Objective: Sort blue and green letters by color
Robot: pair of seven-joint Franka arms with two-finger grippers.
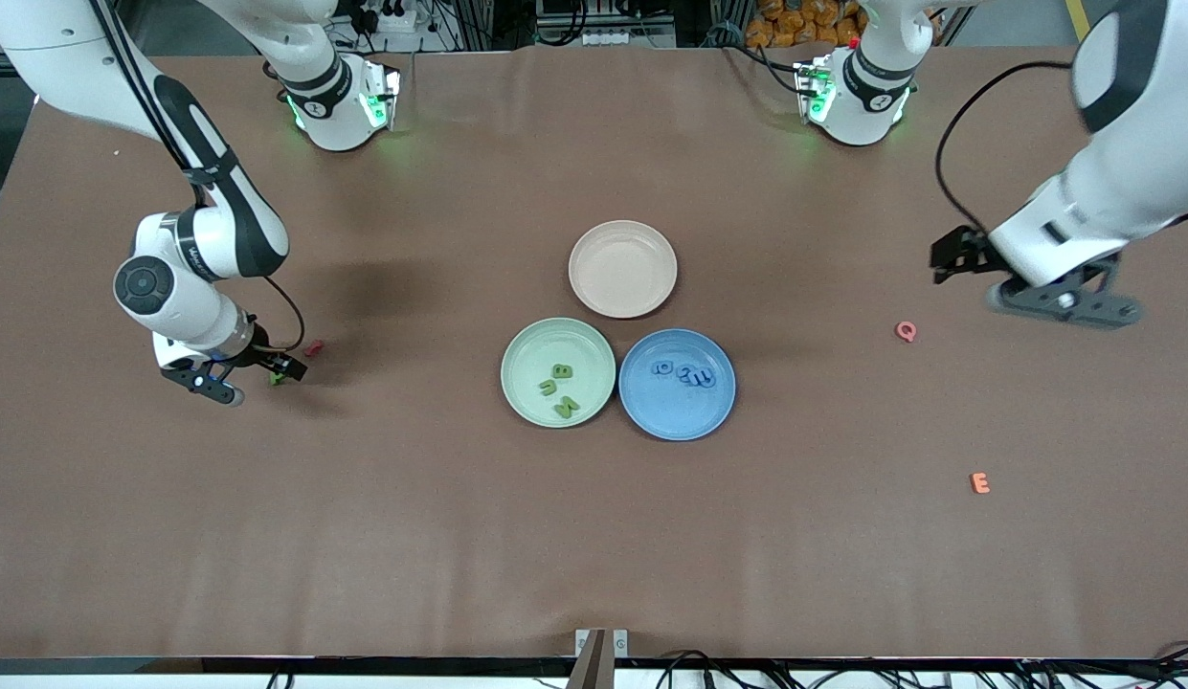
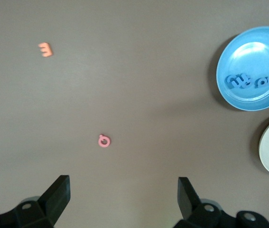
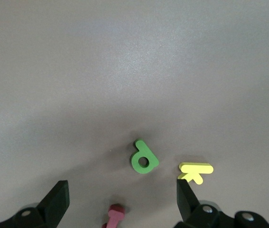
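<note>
Nearest to the front camera lies the small orange foam letter E (image 1: pixel 979 483), toward the left arm's end of the brown table (image 1: pixel 364 536); it is not part of my sorting.

Now from large to small. Three round plates stand together at the middle of the table. The cream plate (image 1: pixel 622 268) is farthest from the front camera and holds nothing that I can see. The pale green plate (image 1: pixel 558 372) holds three grass-green letters (image 1: pixel 558 389). Just beside it, the blue plate (image 1: pixel 677 384) holds a cluster of mid-blue letters (image 1: pixel 687 374); they overlap, so I cannot count them surely.

My left gripper (image 2: pixel 122 199) moves with its fingers wide apart over the table near the pink letter Q (image 1: pixel 906 331), holding nothing. My right gripper (image 3: pixel 122 202) is low over the table at the right arm's end, fingers also spread and empty. Below them lies the last green letter, a P (image 3: pixel 144 158), flat on the table. A yellow K (image 3: pixel 195 170) and a dark red letter (image 3: pixel 114 214) lie just beside it, not touching it.

I judge the task nearly finished: this green P must go to the green plate.
</note>
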